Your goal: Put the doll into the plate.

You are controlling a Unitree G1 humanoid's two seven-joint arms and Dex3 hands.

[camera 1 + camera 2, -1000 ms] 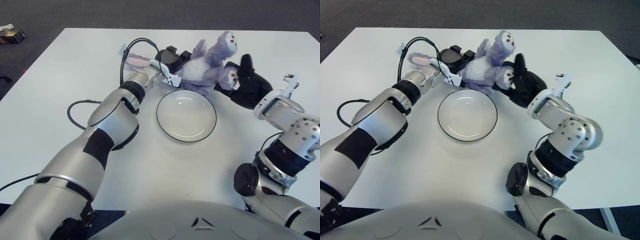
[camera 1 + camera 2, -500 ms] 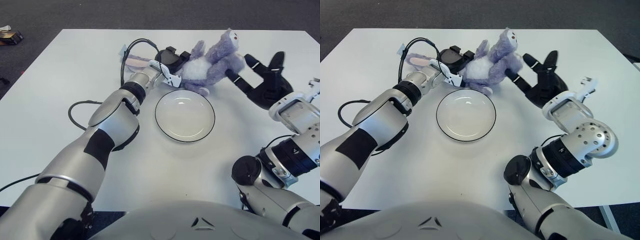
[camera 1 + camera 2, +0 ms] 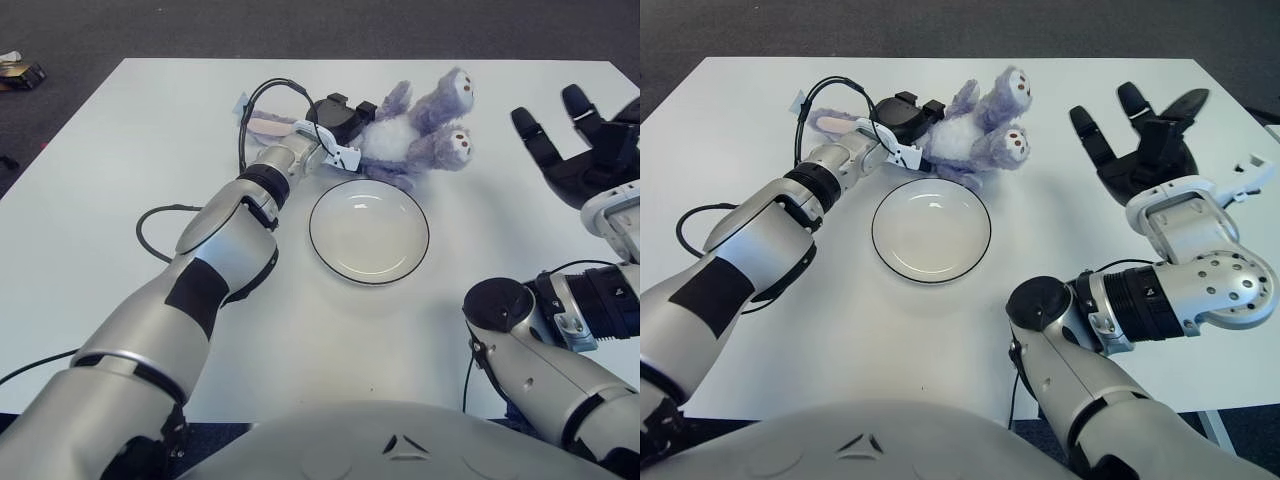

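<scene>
The purple and white plush doll [image 3: 420,135] lies on the white table just beyond the plate. The white plate [image 3: 368,231] with a dark rim sits empty at the table's middle. My left hand [image 3: 340,122] is shut on the doll's left side, at the far edge of the plate. My right hand [image 3: 1143,145] is open with fingers spread, raised to the right of the doll and apart from it.
A black cable [image 3: 160,215] loops on the table left of my left arm. The doll's pink-lined ear [image 3: 265,125] lies on the table left of my left hand. The table's far edge [image 3: 370,60] meets dark floor.
My right hand let go of the doll's right side, opened and pulled back to the right. The doll settled lower toward the table. My left hand stayed on it.
</scene>
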